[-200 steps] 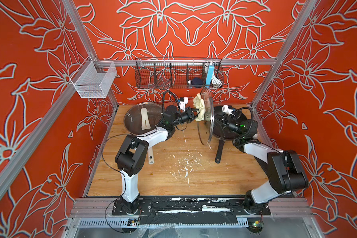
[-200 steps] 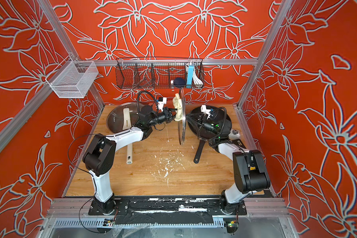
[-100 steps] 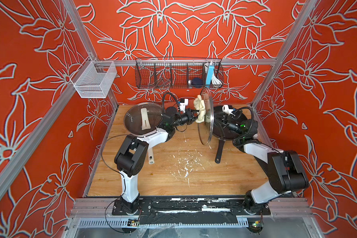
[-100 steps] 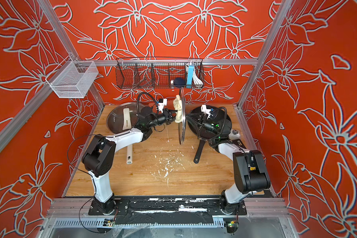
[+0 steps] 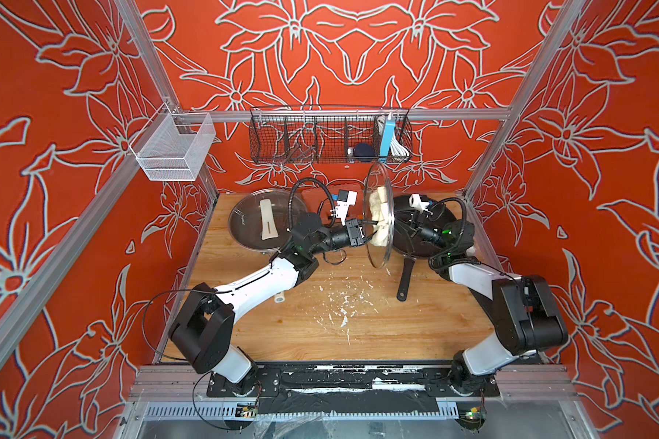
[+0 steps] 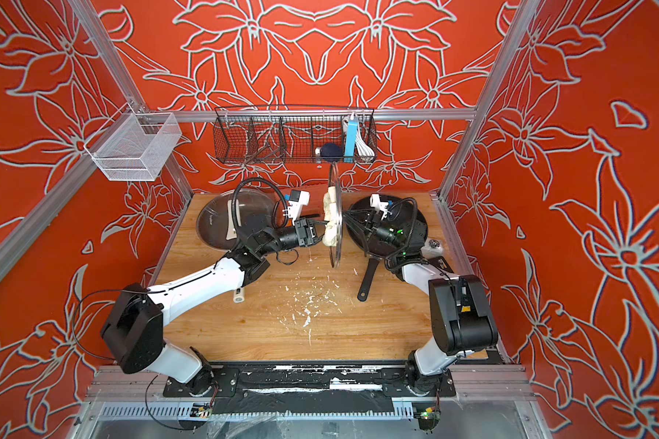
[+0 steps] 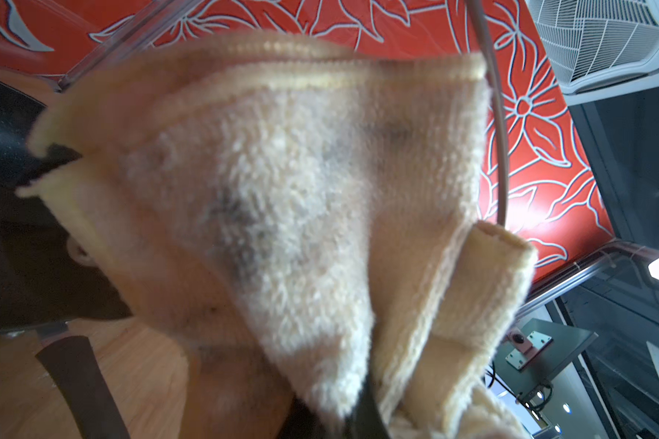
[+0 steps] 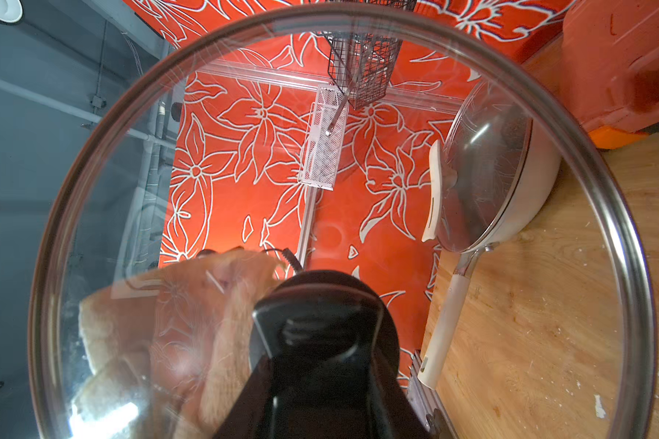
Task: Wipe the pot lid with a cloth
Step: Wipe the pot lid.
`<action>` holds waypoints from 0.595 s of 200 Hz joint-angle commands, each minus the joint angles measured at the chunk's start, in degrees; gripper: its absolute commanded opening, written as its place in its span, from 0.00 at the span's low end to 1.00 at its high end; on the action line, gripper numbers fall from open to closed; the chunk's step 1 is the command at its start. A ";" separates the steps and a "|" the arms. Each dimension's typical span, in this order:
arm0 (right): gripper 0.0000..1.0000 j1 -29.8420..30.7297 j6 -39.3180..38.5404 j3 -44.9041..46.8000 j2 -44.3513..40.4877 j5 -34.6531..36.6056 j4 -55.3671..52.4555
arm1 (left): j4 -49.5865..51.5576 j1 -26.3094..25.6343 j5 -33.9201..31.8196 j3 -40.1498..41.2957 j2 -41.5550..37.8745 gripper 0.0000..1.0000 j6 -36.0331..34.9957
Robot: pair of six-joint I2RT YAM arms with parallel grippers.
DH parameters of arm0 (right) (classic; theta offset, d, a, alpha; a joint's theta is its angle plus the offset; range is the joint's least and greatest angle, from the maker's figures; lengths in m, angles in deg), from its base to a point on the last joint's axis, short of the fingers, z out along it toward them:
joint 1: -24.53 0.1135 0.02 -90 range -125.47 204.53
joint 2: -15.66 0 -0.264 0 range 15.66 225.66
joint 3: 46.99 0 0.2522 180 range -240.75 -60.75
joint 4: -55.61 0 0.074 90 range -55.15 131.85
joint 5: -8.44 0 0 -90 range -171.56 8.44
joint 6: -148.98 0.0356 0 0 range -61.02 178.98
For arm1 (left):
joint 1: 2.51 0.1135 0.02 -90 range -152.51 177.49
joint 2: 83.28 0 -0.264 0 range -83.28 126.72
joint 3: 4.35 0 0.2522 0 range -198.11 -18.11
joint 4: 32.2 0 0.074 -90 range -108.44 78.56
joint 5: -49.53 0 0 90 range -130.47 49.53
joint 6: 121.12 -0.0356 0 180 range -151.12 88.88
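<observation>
Above the surface [image 5: 320,327], I hold the pot lid [image 5: 379,255] upright.
Right jaws clamp it; left jaws pinch the cloth [image 5: 382,203].

Lidded pan [image 5: 244,228] and black pan [image 5: 411,247] crowd the back; front tabletop [image 5: 396,334] open.

Your left claw [image 5: 373,229] pinches the cream cloth [image 5: 382,207], which lies against the glass pot lid [image 5: 378,255] standing on edge just ahead of it. Beyond the lid, your right claw [image 5: 401,225] meets its far face, over the black pan [image 5: 423,249].
</observation>
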State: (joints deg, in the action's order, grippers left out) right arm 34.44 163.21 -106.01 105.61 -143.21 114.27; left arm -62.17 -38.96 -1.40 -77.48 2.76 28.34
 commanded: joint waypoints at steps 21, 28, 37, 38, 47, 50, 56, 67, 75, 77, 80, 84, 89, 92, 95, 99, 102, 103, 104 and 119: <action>0.00 0.46 0.62 -3.87 -1.71 1.88 8.43 | -0.61 -0.82 -0.91 5.72 -2.92 0.00 -2.33; 0.00 0.46 0.58 -3.85 -1.99 1.96 8.44 | -0.69 -0.82 -1.22 6.65 -2.89 0.00 -2.46; 0.00 0.41 0.62 -3.79 -2.09 2.21 8.37 | -0.78 -0.81 -1.76 7.66 -2.68 0.00 -2.80; 0.00 0.44 0.67 -3.79 -2.12 2.22 8.40 | -0.81 -0.81 -1.83 7.77 -2.61 0.00 -2.88; 0.00 0.44 0.79 -3.79 -2.15 2.32 8.44 | -0.75 -0.82 -2.23 8.36 -2.33 0.00 -3.31; 0.00 0.46 0.80 -3.79 -2.26 2.37 8.43 | -0.75 -0.79 -2.32 8.48 -2.13 0.00 -3.53; 0.00 0.46 0.89 -3.79 -2.37 2.46 8.37 | -0.62 -0.74 -2.48 8.49 -1.82 0.00 -3.94; 0.00 0.46 0.89 -3.76 -2.54 2.65 8.43 | -0.40 -0.73 -2.59 8.40 -0.92 0.00 -4.24; 0.00 0.46 0.92 -3.77 -2.65 2.67 8.42 | -0.60 -0.73 -2.55 8.31 -0.17 0.00 -4.18; 0.00 0.46 0.90 -3.72 -2.67 2.67 8.43 | -0.69 -0.73 -2.52 8.29 0.12 0.00 -4.11; 0.00 0.45 0.89 -3.71 -2.69 2.67 8.36 | -0.86 -0.73 -2.51 8.31 0.37 0.00 -4.03; 0.00 0.45 0.85 -3.72 -2.72 2.67 8.31 | -1.06 -0.69 -2.51 8.16 0.86 0.00 -3.94; 0.00 0.46 0.89 -3.70 -2.64 2.71 8.37 | -1.30 -0.66 -2.50 8.13 1.49 0.00 -3.79; 0.00 0.41 0.94 -3.74 -2.68 2.75 8.35 | -1.47 -0.65 -2.51 8.09 1.77 0.00 -3.60; 0.00 0.43 0.97 -3.75 -2.62 2.73 8.30 | -1.64 -0.64 -2.51 8.12 2.13 0.00 -3.43; 0.00 0.42 1.02 -3.71 -2.63 2.76 8.39 | -1.92 -0.60 -2.44 8.06 2.55 0.00 -3.19; 0.00 0.45 1.04 -3.77 -2.52 2.74 8.35 | -2.16 -0.56 -2.38 8.02 2.88 0.00 -3.07; 0.00 0.46 1.05 -3.78 -2.51 2.75 8.35 | -2.24 -0.56 -2.31 7.99 2.98 0.00 -3.01; 0.00 0.46 1.02 -3.78 -2.51 2.76 8.35 | -2.33 -0.56 -2.28 7.97 3.08 0.00 -2.98; 0.00 0.40 1.14 -3.99 -2.41 2.92 8.41 | -2.59 -0.21 -2.16 7.60 4.51 0.00 -2.30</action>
State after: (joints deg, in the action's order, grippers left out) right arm 34.42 163.23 -106.01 105.61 -143.14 114.23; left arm -61.86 -39.57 -3.61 -68.74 4.93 25.57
